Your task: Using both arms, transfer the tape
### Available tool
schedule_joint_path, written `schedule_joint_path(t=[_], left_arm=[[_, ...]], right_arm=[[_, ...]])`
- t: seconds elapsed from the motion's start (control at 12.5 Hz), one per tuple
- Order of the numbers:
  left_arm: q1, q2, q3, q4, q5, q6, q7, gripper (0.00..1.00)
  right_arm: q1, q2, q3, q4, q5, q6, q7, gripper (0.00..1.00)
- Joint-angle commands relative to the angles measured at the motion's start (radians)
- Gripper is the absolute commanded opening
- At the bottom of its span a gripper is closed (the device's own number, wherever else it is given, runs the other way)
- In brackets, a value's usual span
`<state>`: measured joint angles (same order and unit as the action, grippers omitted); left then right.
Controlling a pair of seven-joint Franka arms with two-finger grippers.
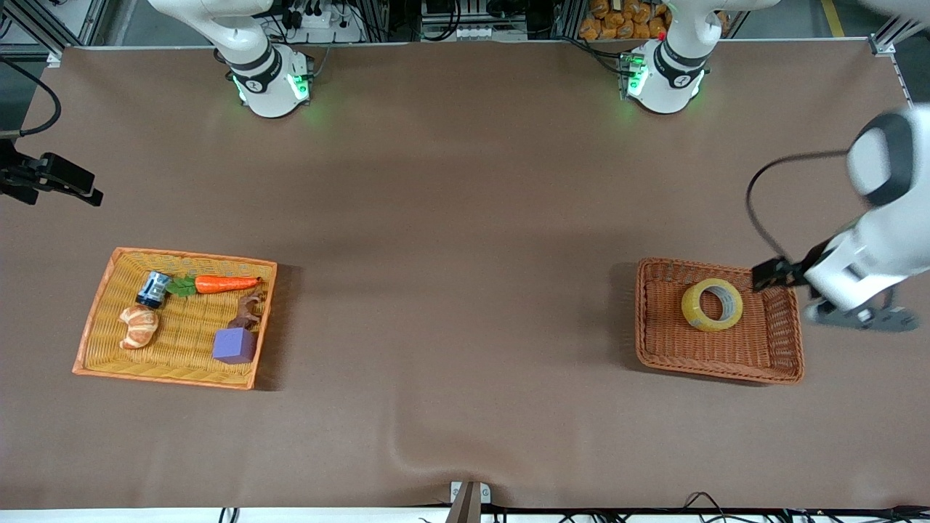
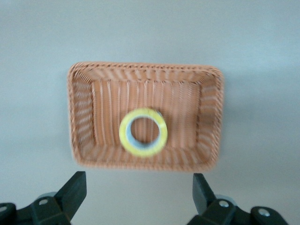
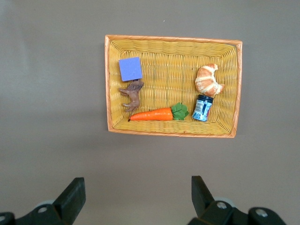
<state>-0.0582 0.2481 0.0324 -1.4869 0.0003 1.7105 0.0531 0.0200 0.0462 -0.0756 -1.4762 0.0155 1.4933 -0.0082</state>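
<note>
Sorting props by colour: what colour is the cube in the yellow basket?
Purple; the cube shows best in the right wrist view.

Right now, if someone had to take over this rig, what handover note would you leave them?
Left gripper: open, empty, up over the brown basket at the left arm's end.
Right gripper: open, empty, waiting high over the yellow basket, which holds a carrot, croissant, can, purple cube and a small brown figure.
Tape: lying flat in the brown basket, touched by neither gripper.
Done: the tape is in the brown basket.
Left: apparently nothing but parking both arms.
</note>
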Motion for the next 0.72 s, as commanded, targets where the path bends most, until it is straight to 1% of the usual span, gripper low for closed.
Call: schedule_joint_path(t=[0.0,0.16,0.32,0.48,0.64], left_arm=[[-0.006,-0.011,-0.002,0.088,-0.006,-0.136,-0.108,1.00],[-0.002,-0.079,-0.020,0.088,-0.025,-0.143,-0.096,1.00],[-0.005,-0.120,-0.025,0.070,-0.043,-0.155,-0.111,1.00],[0.009,-0.147,-0.049,0.056,-0.054,-0.175,-0.130,1.00],[0.008,-0.164,-0.048,0.059,-0.049,-0.201,-0.162,1.00]], right_arm=[[-0.012,-0.011,0.008,0.005,0.014,-0.013,-0.001,1.00],[-0.012,-0.011,0.008,0.005,0.014,-0.015,-0.001,1.00],[-0.012,-0.011,0.008,0.005,0.014,-0.015,-0.001,1.00],[-0.005,-0.009,0.011,0.004,0.012,-0.031,-0.002,1.00],[-0.005,-0.009,0.013,0.002,0.011,-0.036,-0.003,1.00]])
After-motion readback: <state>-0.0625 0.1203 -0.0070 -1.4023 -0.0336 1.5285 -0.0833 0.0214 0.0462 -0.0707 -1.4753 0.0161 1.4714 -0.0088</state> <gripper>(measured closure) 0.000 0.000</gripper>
